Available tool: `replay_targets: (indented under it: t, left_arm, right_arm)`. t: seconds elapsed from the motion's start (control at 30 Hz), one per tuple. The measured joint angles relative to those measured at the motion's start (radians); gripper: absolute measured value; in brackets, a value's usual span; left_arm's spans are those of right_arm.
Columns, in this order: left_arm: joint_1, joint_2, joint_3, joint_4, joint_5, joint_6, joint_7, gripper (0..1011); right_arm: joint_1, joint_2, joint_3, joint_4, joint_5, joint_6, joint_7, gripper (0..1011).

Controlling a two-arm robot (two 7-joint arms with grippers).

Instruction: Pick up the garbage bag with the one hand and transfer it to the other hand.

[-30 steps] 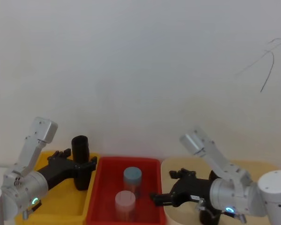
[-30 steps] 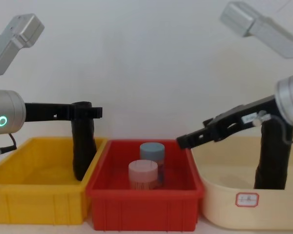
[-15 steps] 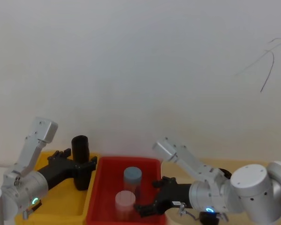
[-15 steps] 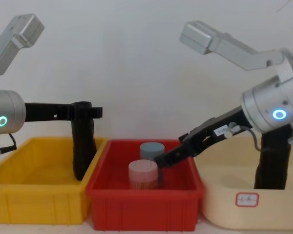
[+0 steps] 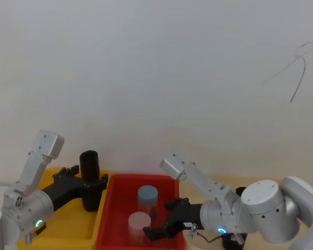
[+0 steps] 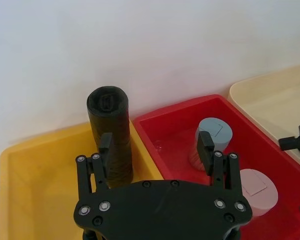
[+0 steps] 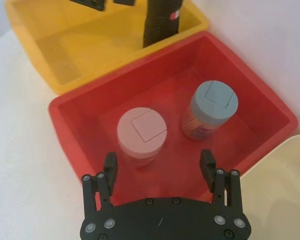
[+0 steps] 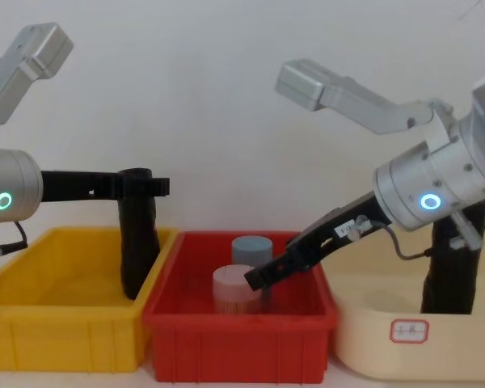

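Observation:
The garbage bag (image 8: 137, 242) is a black roll standing upright at the right end of the yellow bin (image 8: 56, 323). My left gripper (image 8: 152, 186), the one hand with the green ring, hangs level with the roll's top. In the left wrist view the left gripper (image 6: 156, 147) is open and the garbage bag (image 6: 109, 132) stands just beyond one fingertip, not between the fingers. My right gripper (image 8: 255, 279), the other hand with the blue ring, hangs open low over the red bin (image 8: 234, 339). In the right wrist view the right gripper (image 7: 158, 160) is right by the pink-lidded jar (image 7: 142, 132).
The red bin holds a pink-lidded jar (image 8: 236, 284) and a blue-lidded jar (image 8: 250, 246). A beige tub (image 8: 388, 307) stands on the right with a second black roll (image 8: 453, 267) upright in it. A white wall lies close behind the bins.
My right arm has swung left and down, from the beige tub's edge to over the red bin by the pink-lidded jar. The left arm and the roll have not moved.

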Motion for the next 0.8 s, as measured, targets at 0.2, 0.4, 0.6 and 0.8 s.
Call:
replay_targets:
  t: [0.2,0.4,0.6,0.8]
  left_arm:
    - [0.000,0.000,0.000,0.000,0.000,0.000,0.000,1002]
    - [0.000,0.000,0.000,0.000,0.000,0.000,0.000,1001]
    - [0.000,0.000,0.000,0.000,0.000,0.000,0.000,1002]
    - [0.000,0.000,0.000,0.000,0.000,0.000,0.000,1001]
  right_arm:
    - [0.013,-0.027,-0.001,0.053,-0.007,-0.012,-0.004,1001]
    - [0.027,-0.051,-0.001,0.099,-0.014,-0.024,-0.005,1001]
    - [0.035,-0.066,-0.004,0.127,-0.020,-0.032,0.000,1001]
    - [0.043,-0.075,-0.012,0.136,-0.028,-0.038,0.015,1001]
